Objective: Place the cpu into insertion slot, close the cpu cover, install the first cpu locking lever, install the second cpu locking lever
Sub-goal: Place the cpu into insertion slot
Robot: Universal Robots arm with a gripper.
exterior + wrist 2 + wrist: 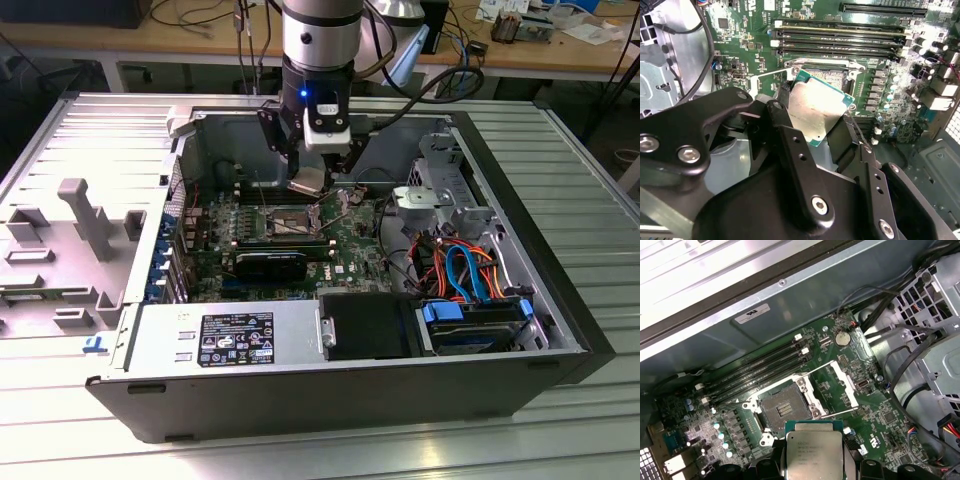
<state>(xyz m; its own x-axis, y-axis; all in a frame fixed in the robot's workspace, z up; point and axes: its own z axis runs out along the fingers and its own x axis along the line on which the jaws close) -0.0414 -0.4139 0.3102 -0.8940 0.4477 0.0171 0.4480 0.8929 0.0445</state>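
Gripping the cpu (817, 107) by its edges, the gripper (309, 180) hangs over the motherboard (875, 440) inside the opened computer case (350, 405). The chip is held tilted, above and just beside the bare insertion slot (782, 412), whose cpu cover (844, 384) stands swung open.

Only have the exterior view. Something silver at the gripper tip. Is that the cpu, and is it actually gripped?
Observer: Yes. In the second wrist view the gripper is shut on the cpu, with its black fingers on two opposite edges.
Operator: Socket ready to take it?
Observer: In the first wrist view the cpu cover is swung open beside the insertion slot, so the slot's dark contact field is bare.
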